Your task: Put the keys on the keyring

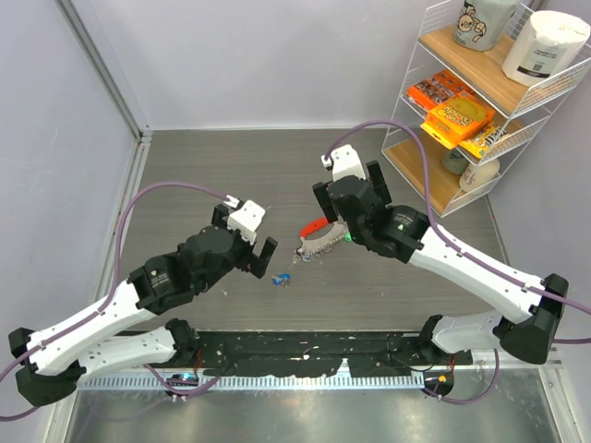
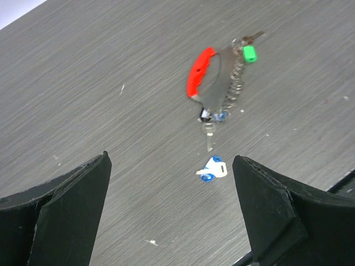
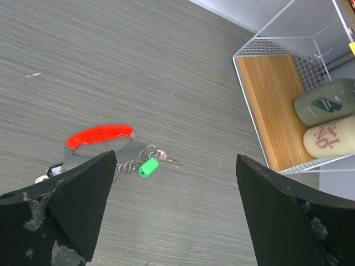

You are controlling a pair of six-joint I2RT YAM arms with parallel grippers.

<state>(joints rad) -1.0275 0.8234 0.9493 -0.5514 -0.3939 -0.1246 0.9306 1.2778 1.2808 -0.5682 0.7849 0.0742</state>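
The keyring, a red curved clip (image 1: pixel 316 227) on a silvery plate with a short chain (image 1: pixel 319 244), lies on the grey table. It shows in the left wrist view (image 2: pixel 199 71) and the right wrist view (image 3: pixel 100 136). The green-headed key (image 3: pixel 148 167) hangs on the chain's end rings, also seen in the left wrist view (image 2: pixel 250 53). The blue-headed key (image 2: pixel 213 168) lies loose on the table just in front of the clip (image 1: pixel 282 279). A bare silvery key (image 2: pixel 209 136) sticks out of the clip's near end. My left gripper (image 1: pixel 263 258) is open and empty, just left of the blue key. My right gripper (image 1: pixel 331 221) is open and empty above the keyring.
A white wire shelf (image 1: pixel 480 111) stands at the back right with snack packs, bottles (image 3: pixel 324 102) and a paper roll. Grey walls (image 1: pixel 55 138) close the left and the back. A black rail (image 1: pixel 305 355) runs along the near edge.
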